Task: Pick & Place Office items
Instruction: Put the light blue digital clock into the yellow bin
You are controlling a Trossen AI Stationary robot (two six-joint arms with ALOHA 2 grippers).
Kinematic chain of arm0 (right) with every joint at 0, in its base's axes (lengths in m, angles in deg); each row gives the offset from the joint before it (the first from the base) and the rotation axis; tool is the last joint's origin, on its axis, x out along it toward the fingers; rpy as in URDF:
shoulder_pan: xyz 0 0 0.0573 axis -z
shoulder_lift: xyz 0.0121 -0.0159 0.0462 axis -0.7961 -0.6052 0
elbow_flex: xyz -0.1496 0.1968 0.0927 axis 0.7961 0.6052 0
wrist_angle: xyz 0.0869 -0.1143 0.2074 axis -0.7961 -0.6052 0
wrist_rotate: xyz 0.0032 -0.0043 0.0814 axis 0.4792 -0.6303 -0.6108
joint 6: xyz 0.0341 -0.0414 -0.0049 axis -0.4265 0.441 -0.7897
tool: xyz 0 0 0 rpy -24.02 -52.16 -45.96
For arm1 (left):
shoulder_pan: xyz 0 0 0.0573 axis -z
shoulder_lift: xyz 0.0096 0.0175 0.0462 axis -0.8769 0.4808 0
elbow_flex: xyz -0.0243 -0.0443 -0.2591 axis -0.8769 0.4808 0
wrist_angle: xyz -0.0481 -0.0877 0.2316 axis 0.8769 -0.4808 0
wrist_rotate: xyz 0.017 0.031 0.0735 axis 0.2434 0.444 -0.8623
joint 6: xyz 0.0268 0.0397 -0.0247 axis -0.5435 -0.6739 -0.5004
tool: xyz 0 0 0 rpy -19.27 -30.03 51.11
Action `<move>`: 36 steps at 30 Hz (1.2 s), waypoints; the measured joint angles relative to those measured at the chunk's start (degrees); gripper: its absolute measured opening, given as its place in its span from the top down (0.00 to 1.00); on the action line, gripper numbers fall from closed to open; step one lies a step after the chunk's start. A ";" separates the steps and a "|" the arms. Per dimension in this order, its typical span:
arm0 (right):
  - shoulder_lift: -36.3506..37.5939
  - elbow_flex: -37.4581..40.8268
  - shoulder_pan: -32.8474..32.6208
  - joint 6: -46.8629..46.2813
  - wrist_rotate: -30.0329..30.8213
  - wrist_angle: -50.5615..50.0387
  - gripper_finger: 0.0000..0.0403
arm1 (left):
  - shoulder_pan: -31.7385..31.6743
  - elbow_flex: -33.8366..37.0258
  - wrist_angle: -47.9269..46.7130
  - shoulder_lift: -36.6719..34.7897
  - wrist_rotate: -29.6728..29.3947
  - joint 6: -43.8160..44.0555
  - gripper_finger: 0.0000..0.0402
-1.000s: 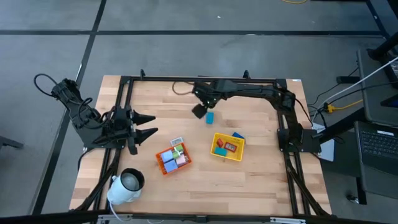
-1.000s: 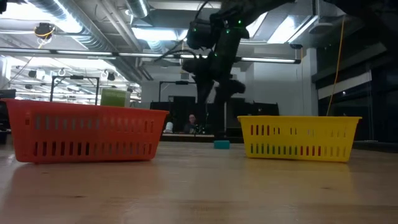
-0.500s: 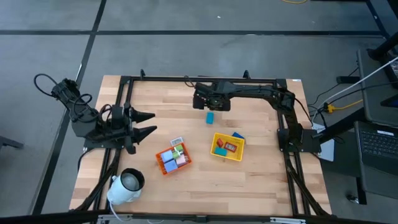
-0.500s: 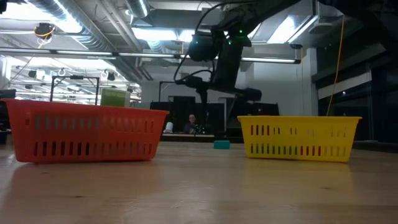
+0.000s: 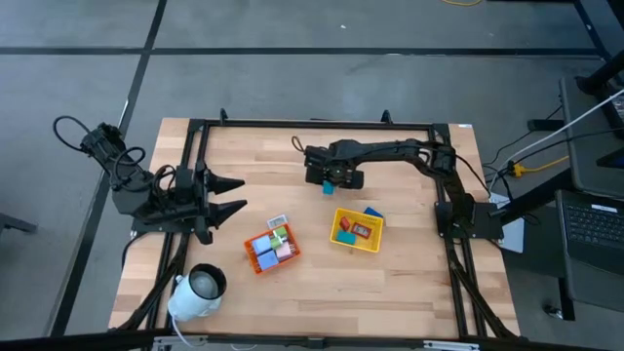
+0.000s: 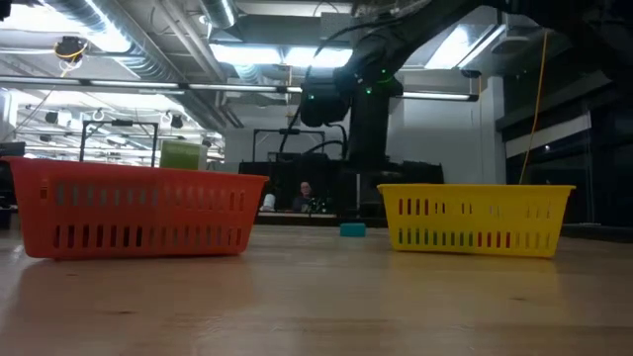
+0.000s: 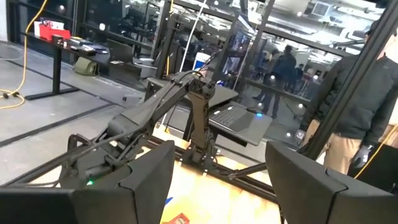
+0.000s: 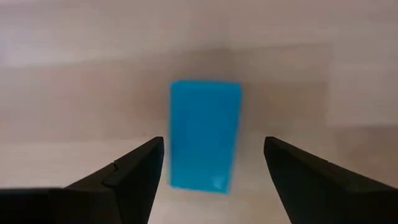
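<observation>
We see the right gripper [image 5: 330, 179] directly above a light blue block [image 8: 204, 144] that lies on the worktop, toward its far edge and just beyond the yellow tray [image 5: 355, 231]. Its jaws stand wide, one on each side of the block. The left gripper [image 5: 234, 195] waits near the left edge, jaws wide and empty.

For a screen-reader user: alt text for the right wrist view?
A light blue block lies on the wooden table, seen from directly above between the right gripper's two dark jaws, which stand open on either side without touching it.
</observation>
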 joint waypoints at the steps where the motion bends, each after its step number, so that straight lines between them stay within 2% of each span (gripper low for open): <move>1: -0.04 0.02 -0.03 -0.08 -0.09 -0.53 0.30 | 0.00 0.00 0.01 0.00 0.04 0.02 0.39; 9: -2.15 -0.20 -0.49 -1.41 -1.21 0.27 0.30 | 0.00 0.00 0.03 -0.02 0.13 0.54 0.39; 16: -2.40 -0.24 -0.56 1.24 -1.28 0.09 0.31 | 0.00 0.00 0.02 -0.02 0.11 0.79 0.39; 20: -2.47 -0.24 -0.08 2.85 -1.21 -0.83 0.38 | 0.00 0.00 0.04 -0.02 0.11 0.85 0.39; 27: -2.51 -0.20 0.05 5.50 -1.08 -2.01 0.61 | 0.00 0.00 0.31 -0.02 0.09 1.66 0.39; 31: -2.62 -0.26 0.01 10.67 -0.06 -4.24 0.62 | 0.00 0.00 0.80 -0.02 0.11 1.69 0.39; 36: -1.97 -0.01 0.38 20.21 1.71 -14.81 0.62 | 0.00 0.00 1.07 0.08 0.11 1.66 0.39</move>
